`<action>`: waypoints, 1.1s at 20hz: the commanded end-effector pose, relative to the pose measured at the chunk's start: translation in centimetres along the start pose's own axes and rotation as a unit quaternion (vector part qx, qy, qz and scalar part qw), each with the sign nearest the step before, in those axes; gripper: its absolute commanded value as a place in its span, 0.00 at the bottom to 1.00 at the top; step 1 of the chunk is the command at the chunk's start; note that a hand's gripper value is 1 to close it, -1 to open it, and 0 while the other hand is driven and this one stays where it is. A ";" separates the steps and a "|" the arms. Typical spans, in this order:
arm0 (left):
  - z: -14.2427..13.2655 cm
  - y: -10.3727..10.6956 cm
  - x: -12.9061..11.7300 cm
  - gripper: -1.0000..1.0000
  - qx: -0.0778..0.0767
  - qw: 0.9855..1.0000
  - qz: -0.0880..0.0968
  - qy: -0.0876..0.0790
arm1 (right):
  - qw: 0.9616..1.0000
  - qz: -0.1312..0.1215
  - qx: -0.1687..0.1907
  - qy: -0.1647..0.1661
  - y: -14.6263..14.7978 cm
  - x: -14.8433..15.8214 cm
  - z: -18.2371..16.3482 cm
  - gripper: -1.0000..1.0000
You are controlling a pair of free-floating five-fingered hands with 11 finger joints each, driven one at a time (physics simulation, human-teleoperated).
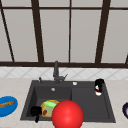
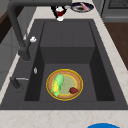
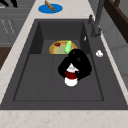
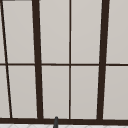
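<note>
My right hand [image 1: 99, 83] hovers over the back right of the black sink [image 1: 105, 110], fingers curled round a small red and white object [image 1: 98, 91]. The same hand [image 3: 78, 62] hangs above the sink's shallow half with that object [image 3: 71, 78] beneath it, and shows again at the far end [image 2: 60, 10]. My left hand [image 1: 36, 111] hangs by the sink's front left edge, fingers relaxed and holding nothing. A yellow-rimmed plate [image 2: 77, 77] with a green item and a dark red bit lies in the deep basin. A big red ball [image 1: 67, 115] covers part of the front rim.
The dark faucet [image 1: 56, 72] rises behind the basin, a small white knob [image 1: 74, 83] beside it. A blue plate [image 1: 11, 108] with a brown piece sits on the left counter. A dark dish [image 2: 81, 7] sits on the right counter. Window panes are above.
</note>
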 end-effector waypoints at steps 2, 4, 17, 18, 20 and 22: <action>0.0 0.0 0.0 0.50 0.000 1.000 0.000 0.000 | 0.999 0.005 -0.034 0.010 0.3 3.3 0.7 1.00; 0.0 0.0 0.0 0.50 0.000 1.000 0.000 0.000 | 0.999 0.007 -0.044 0.015 0.5 4.6 0.9 1.00; 0.0 0.0 0.0 0.50 0.000 1.000 0.000 0.000 | 0.999 0.014 -0.044 0.018 3.1 14.7 2.8 1.00; 0.0 0.0 0.0 0.50 0.000 1.000 0.000 0.000 | 0.999 0.014 -0.045 0.019 3.3 15.5 3.0 1.00; 0.0 0.0 0.0 0.50 0.000 1.000 0.000 0.000 | 0.998 0.015 -0.053 0.019 4.0 17.0 3.4 1.00; 0.0 0.0 0.0 0.50 0.000 1.000 0.000 0.000 | 0.999 0.014 -0.048 0.019 4.7 18.6 3.4 1.00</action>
